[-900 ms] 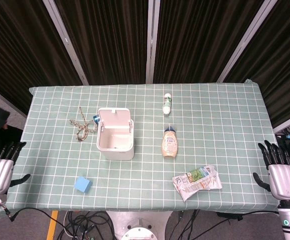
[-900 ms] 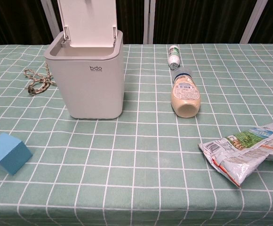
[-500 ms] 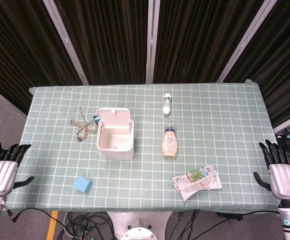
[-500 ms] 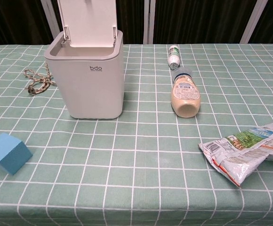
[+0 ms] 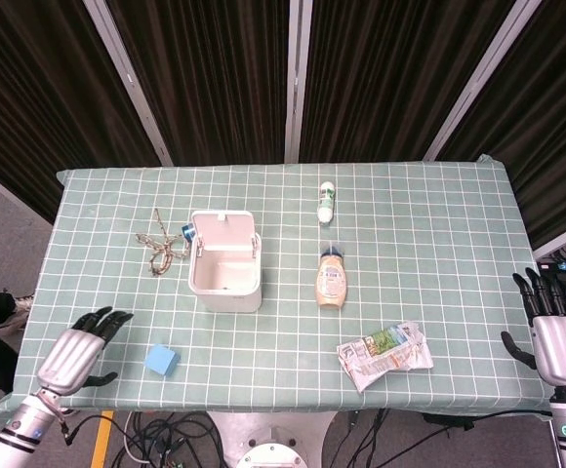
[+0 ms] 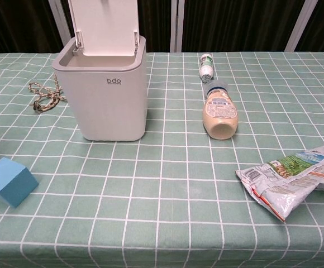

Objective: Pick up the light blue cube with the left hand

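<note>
The light blue cube [image 5: 162, 360] [image 6: 9, 181] sits on the green checked tablecloth near the table's front left corner. My left hand [image 5: 75, 355] hovers over the table's left front edge, a short way left of the cube, fingers spread and holding nothing. My right hand [image 5: 560, 341] hangs beyond the table's right edge, fingers apart and empty. Neither hand shows in the chest view.
A white bin [image 5: 225, 261] [image 6: 103, 89] with its lid up stands behind the cube. A tangled cord [image 5: 162, 244] lies to its left, a sauce bottle [image 5: 331, 279] and a small white bottle [image 5: 326, 203] to its right, and a crumpled wrapper [image 5: 384, 354] front right.
My left hand has swung in from off the table's left side toward the cube and now sits over the table edge. The right hand barely moved. The objects have not moved.
</note>
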`<action>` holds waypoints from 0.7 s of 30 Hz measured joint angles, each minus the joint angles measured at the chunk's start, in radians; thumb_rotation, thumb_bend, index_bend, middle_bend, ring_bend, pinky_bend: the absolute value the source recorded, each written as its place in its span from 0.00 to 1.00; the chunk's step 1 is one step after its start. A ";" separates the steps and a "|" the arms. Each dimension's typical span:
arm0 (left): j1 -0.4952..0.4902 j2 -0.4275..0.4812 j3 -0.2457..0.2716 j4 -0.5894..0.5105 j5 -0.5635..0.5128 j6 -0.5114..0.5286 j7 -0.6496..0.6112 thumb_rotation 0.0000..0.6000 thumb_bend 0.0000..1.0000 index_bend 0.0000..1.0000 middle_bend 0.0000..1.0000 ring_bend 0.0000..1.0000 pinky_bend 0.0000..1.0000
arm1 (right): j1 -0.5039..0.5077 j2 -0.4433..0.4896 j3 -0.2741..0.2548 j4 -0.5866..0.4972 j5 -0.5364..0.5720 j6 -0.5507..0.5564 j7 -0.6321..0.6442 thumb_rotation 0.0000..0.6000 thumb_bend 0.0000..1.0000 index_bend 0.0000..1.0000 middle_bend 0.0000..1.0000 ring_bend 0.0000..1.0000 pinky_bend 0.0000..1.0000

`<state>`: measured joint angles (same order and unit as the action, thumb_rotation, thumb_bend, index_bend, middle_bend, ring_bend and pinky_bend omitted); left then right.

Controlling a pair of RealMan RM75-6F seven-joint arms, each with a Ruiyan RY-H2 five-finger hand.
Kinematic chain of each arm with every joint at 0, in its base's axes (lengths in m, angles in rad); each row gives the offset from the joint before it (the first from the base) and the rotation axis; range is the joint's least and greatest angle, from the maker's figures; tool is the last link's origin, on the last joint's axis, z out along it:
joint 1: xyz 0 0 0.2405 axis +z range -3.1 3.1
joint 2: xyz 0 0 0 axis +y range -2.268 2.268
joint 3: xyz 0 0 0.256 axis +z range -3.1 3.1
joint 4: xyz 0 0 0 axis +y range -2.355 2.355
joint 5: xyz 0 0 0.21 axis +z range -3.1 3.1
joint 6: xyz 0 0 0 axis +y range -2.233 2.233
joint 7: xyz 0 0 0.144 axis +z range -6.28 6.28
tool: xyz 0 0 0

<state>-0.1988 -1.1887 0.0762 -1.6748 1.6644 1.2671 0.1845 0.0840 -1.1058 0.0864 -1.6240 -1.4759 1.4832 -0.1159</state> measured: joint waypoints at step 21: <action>-0.110 -0.130 0.026 0.125 0.057 -0.101 -0.041 1.00 0.09 0.22 0.24 0.15 0.28 | 0.007 -0.011 0.000 0.017 0.018 -0.021 0.004 1.00 0.18 0.00 0.00 0.00 0.00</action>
<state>-0.3086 -1.3189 0.1018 -1.5495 1.7214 1.1666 0.1436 0.0911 -1.1173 0.0862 -1.6071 -1.4583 1.4625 -0.1123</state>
